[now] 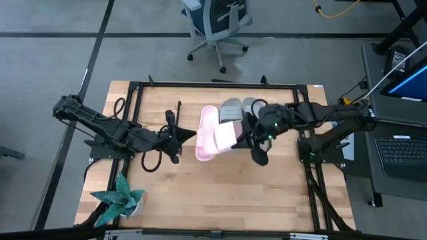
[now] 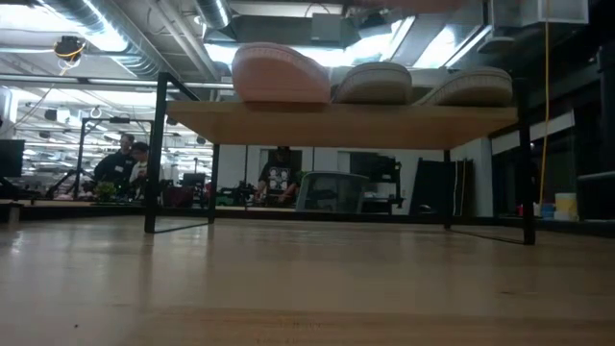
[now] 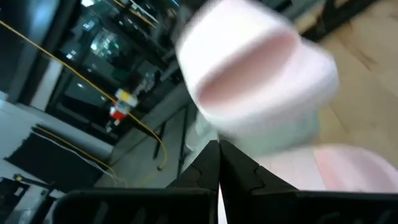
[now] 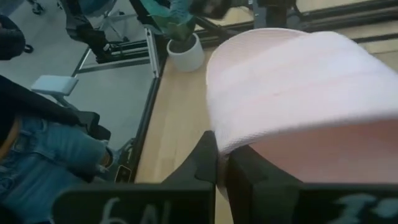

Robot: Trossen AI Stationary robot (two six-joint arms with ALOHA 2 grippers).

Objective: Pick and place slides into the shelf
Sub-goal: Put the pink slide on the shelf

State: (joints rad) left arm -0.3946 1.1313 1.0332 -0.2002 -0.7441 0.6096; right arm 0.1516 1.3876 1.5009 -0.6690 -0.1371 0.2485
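High view, left to right. Grey floor with dark seam lines runs along the left frame edge. Light wooden tabletop (image 1: 200,193) with black frame fills the centre. Teal star-shaped plant (image 1: 119,198) in a white pot sits at lower left of the tabletop. Left arm reaches in from mid-left over the wood; left gripper (image 1: 175,135) hangs just left of the sandals, fingers pressed together on nothing, tips nearly at the pink sole.

Shelf (image 2: 336,125) stands at frame centre; in the low view it is a wooden board on thin black end frames, three sandals on top. First pink slide (image 1: 206,133) lies lengthwise on the shelf's left part. Second pink slide (image 1: 225,135) is just right of it, tilted and overlapping it, strap edge pinched by the right gripper (image 1: 248,133), whose fingers are clamped tight on the strap in the right wrist view. Two grey-green slides (image 1: 241,109) lie side by side in the upper centre, on the right part of the shelf, partly under the right arm.

Right arm enters from mid-right. Office chair (image 1: 217,23) on grey floor at top centre. A laptop (image 1: 403,150) and a lit screen sit at the right edge.

Low view background: open workshop, ceiling lights and ducts, people (image 2: 130,163) at the far left by benches.
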